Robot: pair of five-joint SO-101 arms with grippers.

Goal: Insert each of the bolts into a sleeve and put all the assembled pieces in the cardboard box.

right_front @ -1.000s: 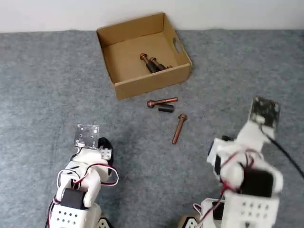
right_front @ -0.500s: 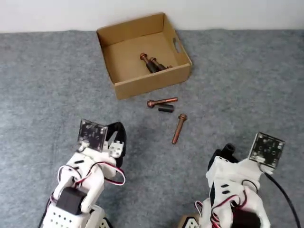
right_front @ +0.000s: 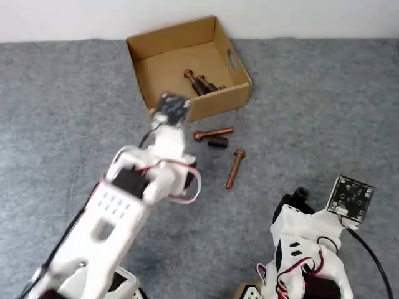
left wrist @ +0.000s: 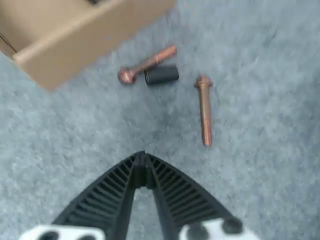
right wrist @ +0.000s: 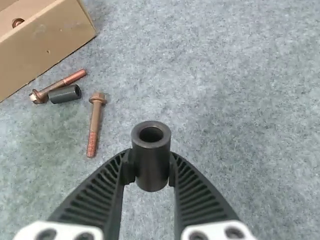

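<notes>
Right gripper (right wrist: pixel 150 161): fingers clamped on either side of the held sleeve (right wrist: pixel 151 150), whose bore was open and empty and faced the wrist camera. Left gripper (left wrist: pixel 143 161): fingers together, tip to tip, nothing between them, above bare carpet.

Ahead of the left gripper lay the near bolt (left wrist: pixel 204 111), flat, shank pointing back toward the tool. Beyond it, the loose sleeve (left wrist: pixel 161 76) lay touching or just beside the far bolt (left wrist: pixel 147 64). Beyond those was the box (left wrist: pixel 75 35).

Step in hand, as judged: pairing a third bolt with the held sleeve. Two bolts and one sleeve remained unassembled on the carpet.

Next move, as judged: the left gripper must open, descend on the near bolt and take it near the head, leaving the shank free. The bolt must then be lined up with the bore of the held sleeve. The bolt lay flat, so the fingers would need to straddle it across its length.

Difference between views:
- The high view looked into the box (right_front: pixel 206 104) and found two assembled pieces (right_front: pixel 201 83) on its floor. The left wrist view presented the box's outer wall.
- The empty bore and the grip were established from the right wrist view.
- The high view placed the left arm (right_front: pixel 149 177) stretched toward the loose parts.
</notes>
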